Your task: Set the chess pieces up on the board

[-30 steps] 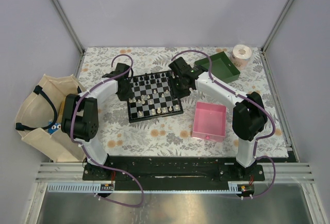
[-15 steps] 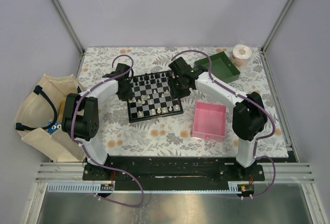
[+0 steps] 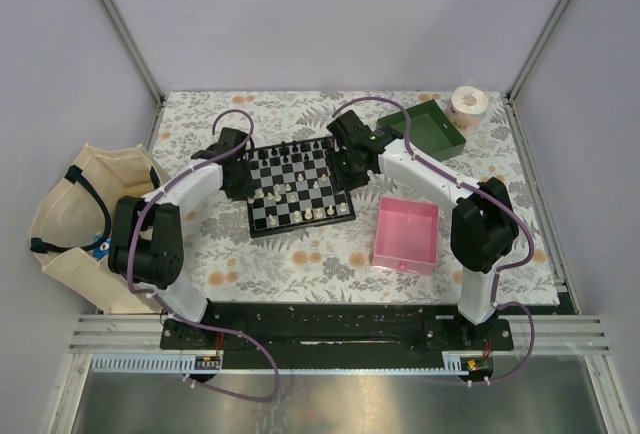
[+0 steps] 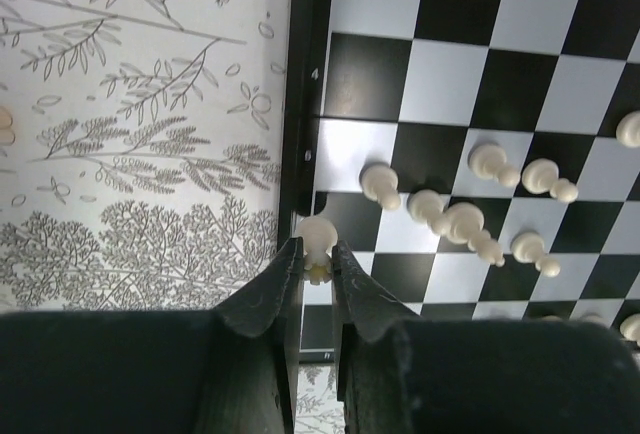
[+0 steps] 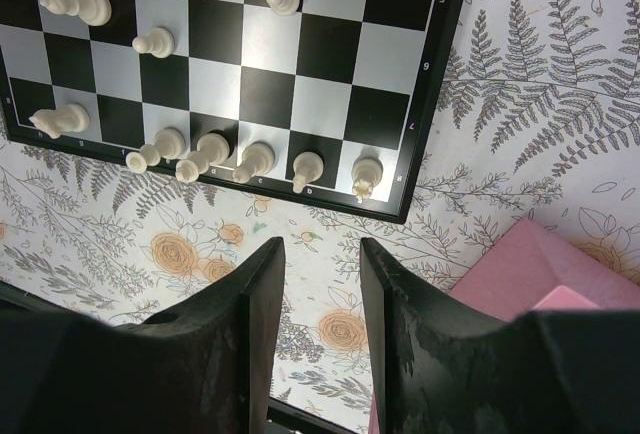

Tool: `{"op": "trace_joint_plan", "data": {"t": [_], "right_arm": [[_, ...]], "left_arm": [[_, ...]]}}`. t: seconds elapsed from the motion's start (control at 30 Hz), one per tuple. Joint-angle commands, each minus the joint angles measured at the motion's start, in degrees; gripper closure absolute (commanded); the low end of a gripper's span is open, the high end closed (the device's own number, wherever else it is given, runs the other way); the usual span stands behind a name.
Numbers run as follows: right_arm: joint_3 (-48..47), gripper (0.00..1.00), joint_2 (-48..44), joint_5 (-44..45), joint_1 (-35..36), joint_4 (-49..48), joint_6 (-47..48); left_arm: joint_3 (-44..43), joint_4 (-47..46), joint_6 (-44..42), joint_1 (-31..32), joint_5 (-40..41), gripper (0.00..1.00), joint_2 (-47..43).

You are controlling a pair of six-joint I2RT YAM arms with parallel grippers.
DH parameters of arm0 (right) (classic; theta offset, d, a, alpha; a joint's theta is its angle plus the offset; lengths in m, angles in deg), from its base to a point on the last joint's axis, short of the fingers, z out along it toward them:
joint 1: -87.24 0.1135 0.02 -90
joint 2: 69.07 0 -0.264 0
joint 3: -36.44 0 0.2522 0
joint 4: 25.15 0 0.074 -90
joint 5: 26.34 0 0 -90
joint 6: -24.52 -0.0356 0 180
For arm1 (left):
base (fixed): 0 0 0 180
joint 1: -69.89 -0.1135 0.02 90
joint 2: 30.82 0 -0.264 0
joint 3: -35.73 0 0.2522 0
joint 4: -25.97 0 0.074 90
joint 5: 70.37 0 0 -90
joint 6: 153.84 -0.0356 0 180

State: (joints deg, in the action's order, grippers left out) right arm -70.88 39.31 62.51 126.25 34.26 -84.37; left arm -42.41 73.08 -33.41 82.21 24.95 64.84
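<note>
Left claw point(image 4: 318, 259) pinched tight, right claw point(image 5: 322, 294) parted — both downturned

Robot lab cell: aluminium frame point(image 3: 118, 26), blank wall panels point(image 3: 330, 14), table-bolted arms point(image 3: 150, 244).

The board point(image 4: 445, 82) has black and white chequers inside a black border. The chess pieces point(image 4: 447, 216) are cream-white, and some are black. The tabletop point(image 3: 300, 254) is white, printed with grey leaves and orange flowers. The pink tray point(image 3: 406, 235) is plain, and the green tray point(image 3: 425, 132) is dark. The bag point(image 3: 70, 224) is beige.
</note>
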Motion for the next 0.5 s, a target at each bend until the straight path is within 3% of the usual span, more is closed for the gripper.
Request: {"op": "trace_joint_plan", "data": {"t": [0.0,0.47], "right_arm": [[-1.2,0.55,-1.9,-0.7,0.5,-1.0,-0.2],[-1.1,0.55,-2.0,-1.0,0.5,-1.0,-0.4]], "left_arm": [[2.5,-0.4,0.9,-0.1,-1.6,0.95,-4.9],[6.3,2.3,4.5,3.8,-3.1,0.95,-9.3]]}}
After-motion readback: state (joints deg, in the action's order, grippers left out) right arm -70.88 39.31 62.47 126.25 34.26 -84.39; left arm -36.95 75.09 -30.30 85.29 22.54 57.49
